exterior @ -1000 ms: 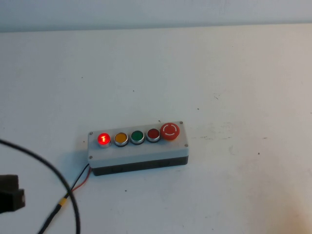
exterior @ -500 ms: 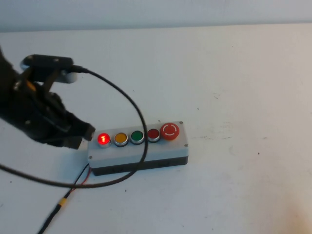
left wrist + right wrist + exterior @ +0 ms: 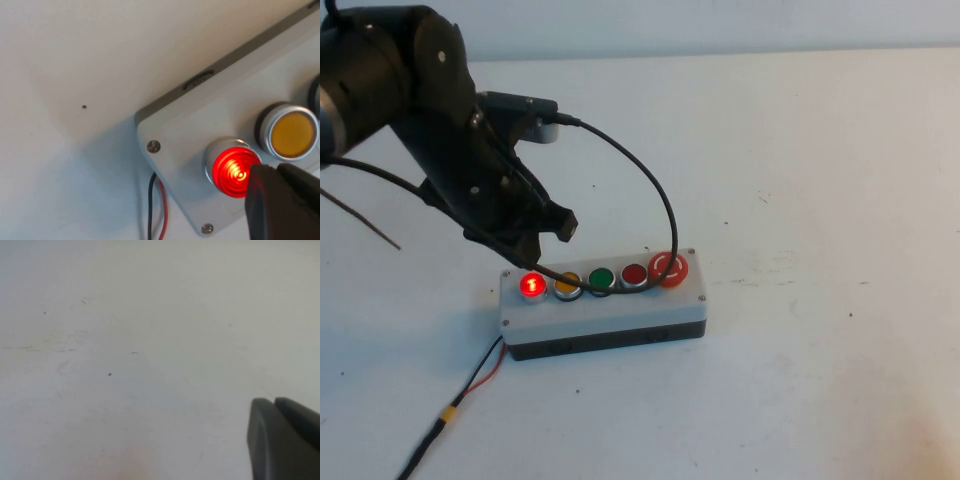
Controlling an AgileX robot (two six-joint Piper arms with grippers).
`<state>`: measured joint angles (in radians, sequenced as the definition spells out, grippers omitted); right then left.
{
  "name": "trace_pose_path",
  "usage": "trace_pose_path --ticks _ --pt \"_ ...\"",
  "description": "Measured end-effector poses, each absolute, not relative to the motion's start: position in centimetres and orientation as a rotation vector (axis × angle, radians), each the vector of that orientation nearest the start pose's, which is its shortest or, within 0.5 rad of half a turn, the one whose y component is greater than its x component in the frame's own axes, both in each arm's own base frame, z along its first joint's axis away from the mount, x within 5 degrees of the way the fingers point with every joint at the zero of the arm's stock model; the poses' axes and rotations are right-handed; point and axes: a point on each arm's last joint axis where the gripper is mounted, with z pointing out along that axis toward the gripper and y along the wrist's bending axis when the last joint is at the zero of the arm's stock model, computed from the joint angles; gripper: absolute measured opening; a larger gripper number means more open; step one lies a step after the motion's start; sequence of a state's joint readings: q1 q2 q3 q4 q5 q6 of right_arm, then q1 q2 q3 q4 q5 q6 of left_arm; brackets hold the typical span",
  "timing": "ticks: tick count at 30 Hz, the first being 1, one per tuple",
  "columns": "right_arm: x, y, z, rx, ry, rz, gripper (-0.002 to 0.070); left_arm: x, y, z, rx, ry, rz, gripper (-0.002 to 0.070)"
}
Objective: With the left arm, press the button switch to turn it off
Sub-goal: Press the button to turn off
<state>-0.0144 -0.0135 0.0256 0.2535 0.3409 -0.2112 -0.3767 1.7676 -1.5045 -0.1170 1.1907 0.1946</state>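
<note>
Left end effector (image 3: 280, 200), fingers pressed together, hovers just above the glowing button switch (image 3: 232, 170); right end effector (image 3: 285, 440), also closed, over bare surface (image 3: 125, 365)

Button switch (image 3: 232, 171): translucent red plastic cap, ridged in rings, glowing, in a polished metal rim. Yellow button (image 3: 292, 134) at its 2 o'clock: smooth plastic, same shiny metal rim. Grey box (image 3: 605, 310): matt plastic lid with small bright metal screws, darker base. Left gripper (image 3: 280, 200), over the box beside the lit switch: matt black plastic, fingers pressed together. Right gripper (image 3: 285, 440), above bare table: same matt black. Table (image 3: 800, 150): white, matt, lightly scuffed and specked. Wires (image 3: 156, 210): glossy black and red insulation.
</note>
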Motion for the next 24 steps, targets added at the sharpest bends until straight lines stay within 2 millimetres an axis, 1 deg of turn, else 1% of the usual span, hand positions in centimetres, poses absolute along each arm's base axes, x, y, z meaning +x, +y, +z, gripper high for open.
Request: trace_pose_path --ticks 6,9,17,24 --pt "5.3 0.7 17.6 -0.02 1.826 0.086 -0.0016 34.2 -14.5 26.1 0.802 2.897 -0.17 -0.0002" --pt "5.3 0.7 17.6 -0.02 1.826 0.086 -0.0016 34.4 -14.5 25.5 0.806 2.912 -0.165 -0.0002" --pt "5.3 0.7 17.6 -0.02 1.826 0.086 -0.0016 34.5 -14.6 25.6 0.803 2.909 -0.162 -0.0002" --pt "5.3 0.7 17.6 -0.02 1.826 0.086 -0.0016 34.7 -14.6 25.3 0.809 2.925 -0.158 -0.0002"
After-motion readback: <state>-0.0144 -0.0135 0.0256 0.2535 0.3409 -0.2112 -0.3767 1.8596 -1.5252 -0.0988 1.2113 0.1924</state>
